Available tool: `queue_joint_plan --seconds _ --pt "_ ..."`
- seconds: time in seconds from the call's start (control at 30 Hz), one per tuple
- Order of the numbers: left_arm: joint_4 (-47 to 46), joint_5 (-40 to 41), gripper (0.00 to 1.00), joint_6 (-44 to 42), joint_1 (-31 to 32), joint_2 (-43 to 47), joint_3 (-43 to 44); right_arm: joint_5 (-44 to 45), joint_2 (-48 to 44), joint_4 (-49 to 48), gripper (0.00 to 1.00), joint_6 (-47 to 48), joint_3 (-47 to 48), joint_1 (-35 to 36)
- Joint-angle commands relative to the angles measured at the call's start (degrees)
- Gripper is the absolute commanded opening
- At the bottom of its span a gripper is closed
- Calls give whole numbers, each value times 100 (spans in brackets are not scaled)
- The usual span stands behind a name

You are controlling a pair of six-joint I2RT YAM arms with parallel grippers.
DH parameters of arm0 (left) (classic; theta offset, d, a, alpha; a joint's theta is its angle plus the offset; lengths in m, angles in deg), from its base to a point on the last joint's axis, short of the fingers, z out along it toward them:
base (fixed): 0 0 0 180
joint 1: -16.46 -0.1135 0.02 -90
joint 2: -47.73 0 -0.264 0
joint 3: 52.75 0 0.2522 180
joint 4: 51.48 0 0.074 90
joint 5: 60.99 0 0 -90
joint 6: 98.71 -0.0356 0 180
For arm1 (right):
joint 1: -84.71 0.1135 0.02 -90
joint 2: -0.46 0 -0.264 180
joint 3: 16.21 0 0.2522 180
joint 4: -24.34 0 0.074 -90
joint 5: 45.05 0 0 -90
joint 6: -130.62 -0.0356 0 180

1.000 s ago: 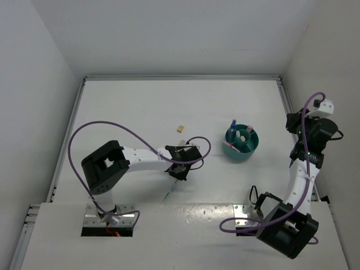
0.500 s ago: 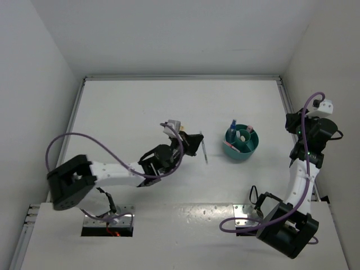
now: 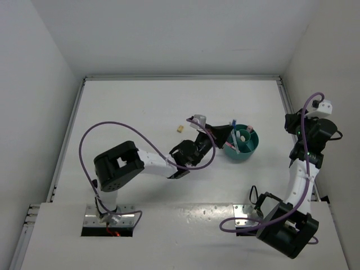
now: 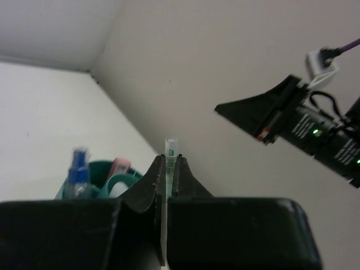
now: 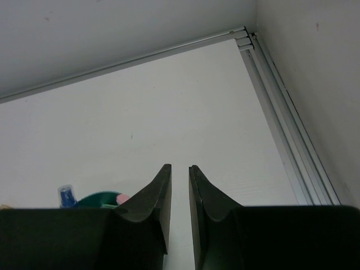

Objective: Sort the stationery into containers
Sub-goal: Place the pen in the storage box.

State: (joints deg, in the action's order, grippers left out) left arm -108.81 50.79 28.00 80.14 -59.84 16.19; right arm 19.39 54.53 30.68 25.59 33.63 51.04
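My left gripper [image 3: 224, 136] is shut on a thin green pen [image 4: 169, 160], whose tip sticks up between the jaws. It hovers at the left rim of the round teal cup [image 3: 243, 147], which also shows low in the left wrist view [image 4: 104, 171]. The cup holds a blue-clear pen [image 3: 233, 124], a pink marker [image 3: 251, 129] and white-topped items. A tiny yellow eraser [image 3: 179, 129] lies on the table left of the cup. My right gripper [image 3: 292, 122] is raised by the right wall, empty, with a narrow gap between its jaws [image 5: 179, 185].
The right arm [image 4: 304, 126] shows beyond the cup in the left wrist view. The table's raised rail [image 5: 281, 112] runs along the right and back edges. The cup's rim [image 5: 101, 198] sits low left in the right wrist view.
My left gripper has lifted the green pen from the near table and carried it right and back to the cup's left rim. The right arm has not moved.
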Motion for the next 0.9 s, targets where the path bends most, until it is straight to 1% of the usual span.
queue_joint_plan --seconds 0.0,0.17,0.27,0.43,0.7,0.87 --pt "-1109 -236 0 -216 13 166 318 -28 42 -304 19 -9 -39 -34" --pt "-793 -350 0 -348 13 -132 757 -28 43 -304 19 -9 -39 -34" --pt "-792 -350 0 -462 13 -396 1003 -28 43 -304 19 -9 -39 -87" --pt "-556 -192 0 -656 13 -677 1311 -28 -10 -304 19 -9 -39 -87" --pt "-301 27 0 -972 13 -968 1364 -28 -71 -357 19 -62 -92 -140" --pt "-300 142 0 -1025 13 -1161 1364 -81 -71 -357 19 -62 -92 -193"
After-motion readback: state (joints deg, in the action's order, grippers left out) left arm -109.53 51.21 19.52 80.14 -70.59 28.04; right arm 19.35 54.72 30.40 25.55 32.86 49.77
